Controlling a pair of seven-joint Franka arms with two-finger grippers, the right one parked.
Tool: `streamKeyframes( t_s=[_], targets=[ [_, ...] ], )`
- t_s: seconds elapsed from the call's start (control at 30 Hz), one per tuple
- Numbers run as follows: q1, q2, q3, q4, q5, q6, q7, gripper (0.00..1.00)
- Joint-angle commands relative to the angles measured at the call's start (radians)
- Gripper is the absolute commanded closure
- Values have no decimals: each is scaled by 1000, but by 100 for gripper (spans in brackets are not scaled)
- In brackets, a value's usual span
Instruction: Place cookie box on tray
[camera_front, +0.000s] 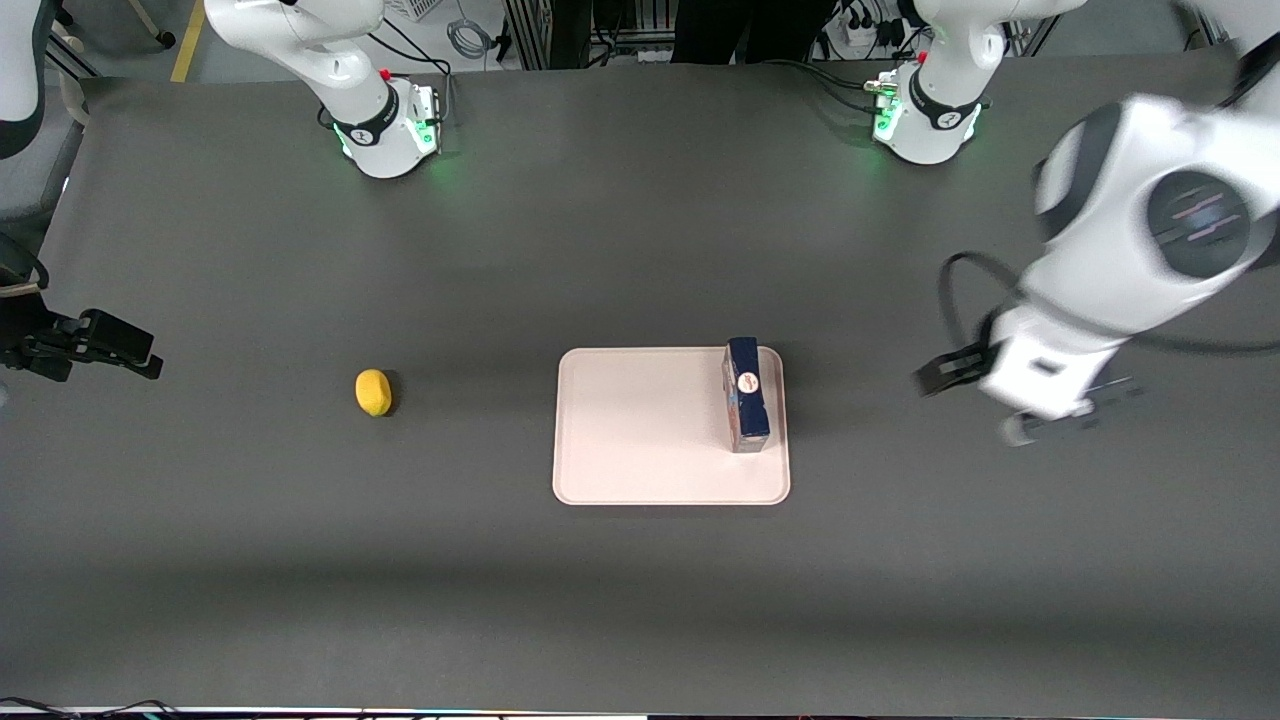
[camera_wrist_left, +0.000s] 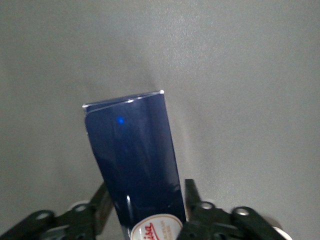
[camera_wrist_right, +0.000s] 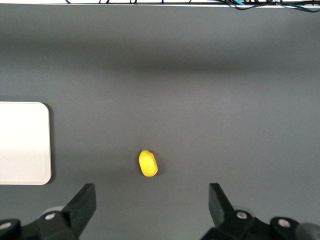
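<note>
My arm (camera_front: 1150, 230) is made of glossy white shells with rounded, swollen joints. A wide black band rings one joint, and a round dark grey cap beside it carries a few faint pinkish streaks. A thin black cable (camera_front: 960, 290) loops out from my wrist in an open arc. My base (camera_front: 925, 115) is white too, with a black collar bearing a small white mark, a red dot above it, and green light glowing at its foot, where dark cables trail away. My gripper (camera_wrist_left: 147, 184), out over the dark table (camera_front: 640, 600) toward the working arm's end, has a boxy white hand block and matte black linkages studded with round silver screw heads.
</note>
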Motion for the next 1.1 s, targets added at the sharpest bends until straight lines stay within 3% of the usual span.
streamKeyframes(
  t_s=[0.0, 0.23, 0.7, 1.07],
  targets=[
    [28, -71, 9, -43, -18, -41, 50, 0],
    [-128, -209, 249, -156, -107, -49, 54, 0],
    [-203, -476, 359, -458, -119, 88, 104, 0],
    [-210, -507, 354, -506, -119, 132, 104, 0]
  ],
)
